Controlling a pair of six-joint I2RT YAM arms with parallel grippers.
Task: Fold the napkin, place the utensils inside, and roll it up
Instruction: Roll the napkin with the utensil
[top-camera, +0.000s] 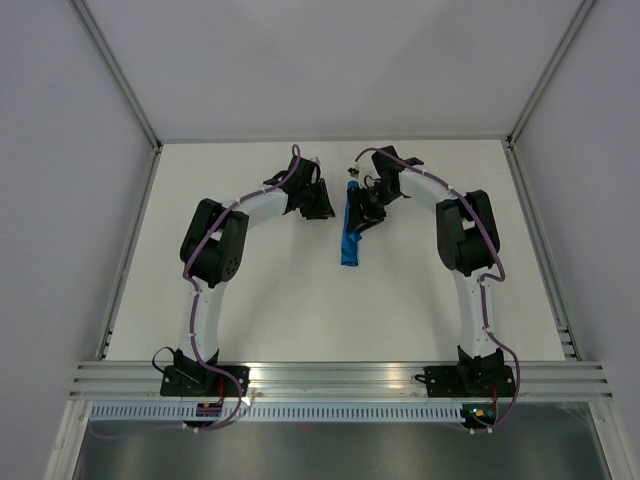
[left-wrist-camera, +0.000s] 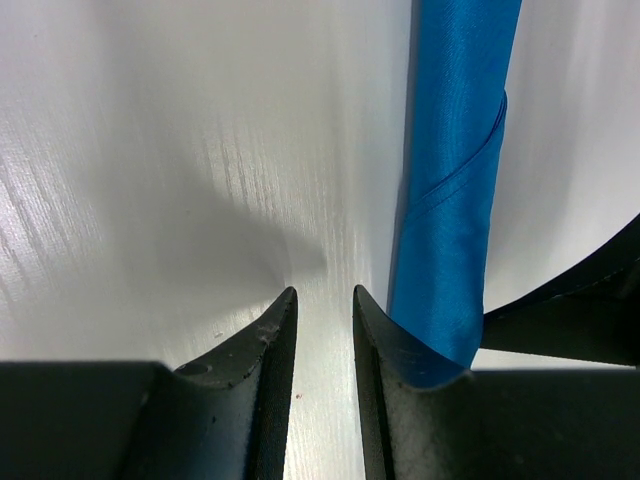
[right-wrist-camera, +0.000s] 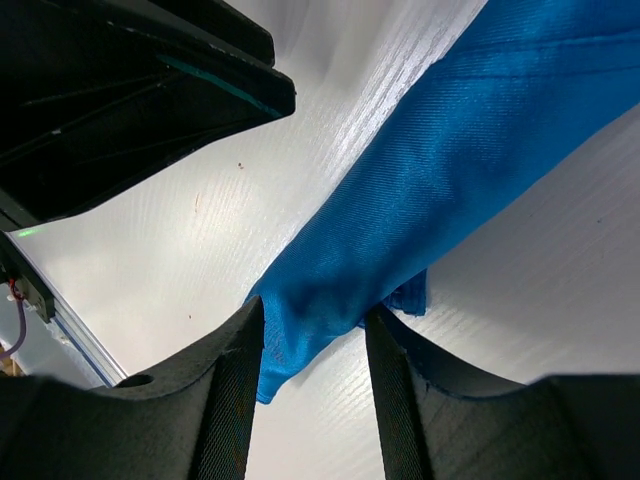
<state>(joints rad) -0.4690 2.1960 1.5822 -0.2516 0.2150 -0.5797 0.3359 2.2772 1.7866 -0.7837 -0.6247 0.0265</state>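
**Mia:** What is the biggest thing here?

**Tom:** The wide, flat white table (top-camera: 270, 310). Two long white-and-black robot arms stand at its near edge, the left arm (top-camera: 212, 255) and the right arm (top-camera: 468, 240). Both bend in toward the middle of the far side.

**Mia:** Where is the napkin?

**Tom:** The bright-blue cloth napkin (top-camera: 351, 238) lies on the table, between the tips of the two arms. It is rolled into a long thin tube. One loose edge winds around it in a slant.

**Mia:** What is the right one doing?

**Tom:** The black right gripper (right-wrist-camera: 312, 340) has one end of the roll between its two fingers. The cloth fills the gap and touches both, so it is pinched there.

**Mia:** And the left one?

**Tom:** The black left gripper (left-wrist-camera: 322, 320) is low over the table, just beside the roll. Its fingers are close together with only a thin gap, and nothing is in it. The roll runs along the outside of one finger.
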